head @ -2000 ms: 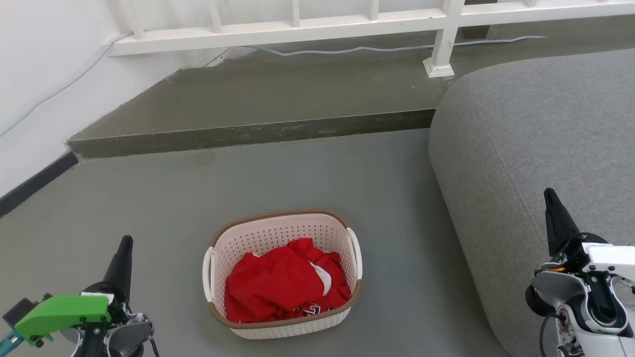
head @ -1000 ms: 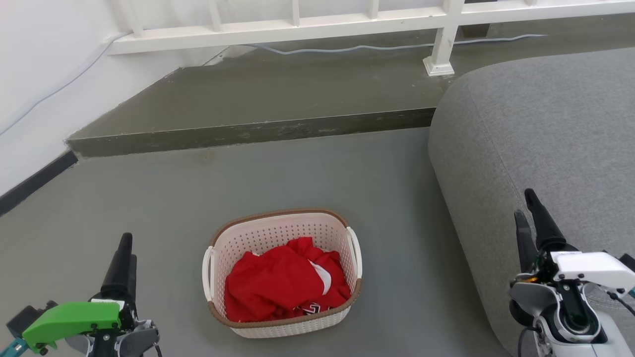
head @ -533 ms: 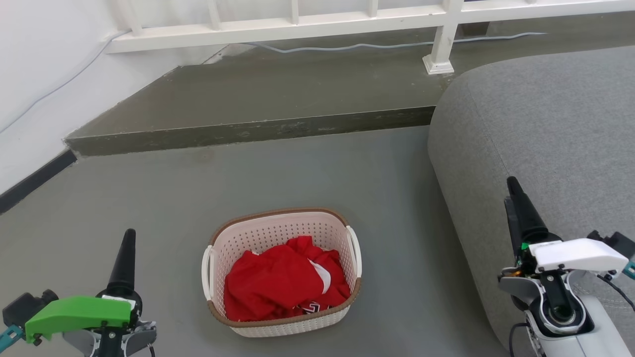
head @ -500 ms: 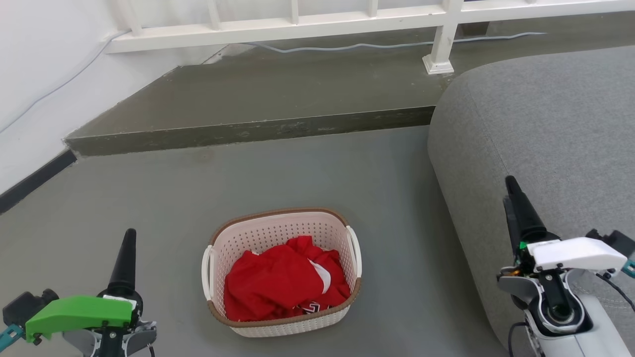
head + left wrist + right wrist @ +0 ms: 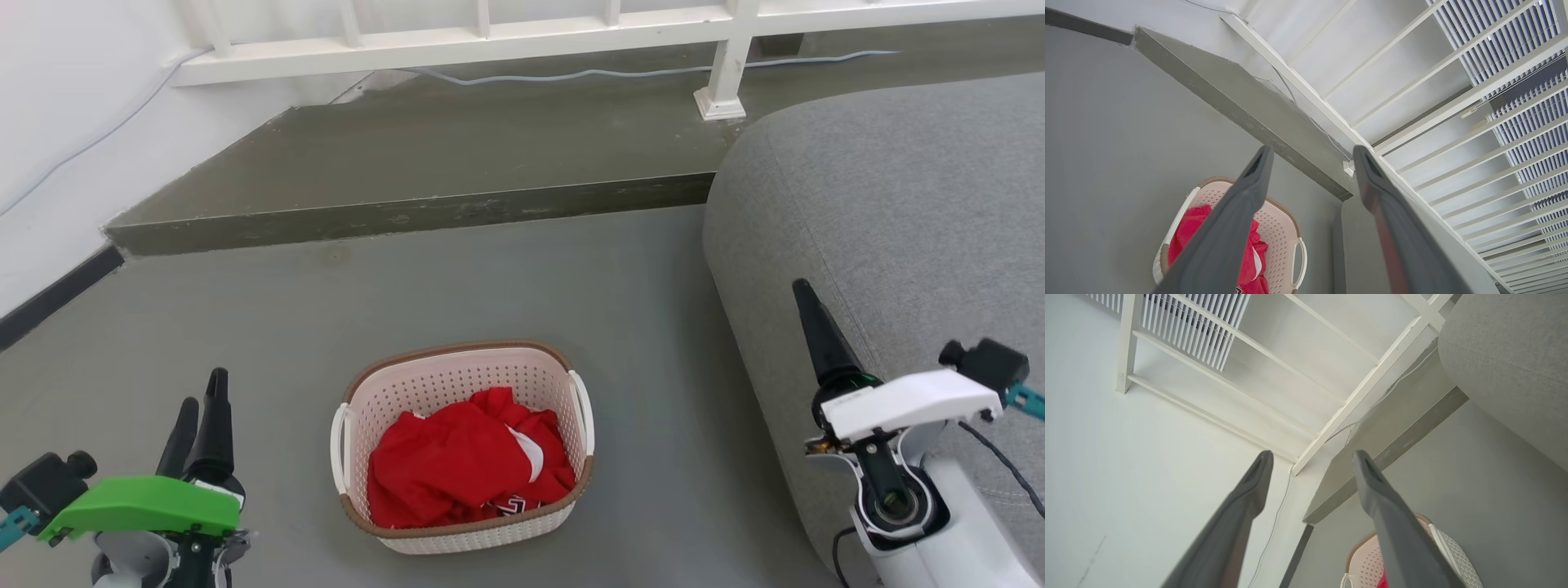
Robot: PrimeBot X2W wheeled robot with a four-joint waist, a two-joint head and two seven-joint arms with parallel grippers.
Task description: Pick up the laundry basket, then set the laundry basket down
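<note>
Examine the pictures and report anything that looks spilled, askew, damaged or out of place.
Nothing much stands out. The laundry basket sits upright on the floor, its red clothing bunched inside, none spilled over the rim. The only untidy detail is a loose cable trailing along the raised step under the white railing.

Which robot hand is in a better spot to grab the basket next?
Probably the left hand: open and nearer the laundry basket. The right hand, also open, is farther off, over by the grey sofa.
</note>
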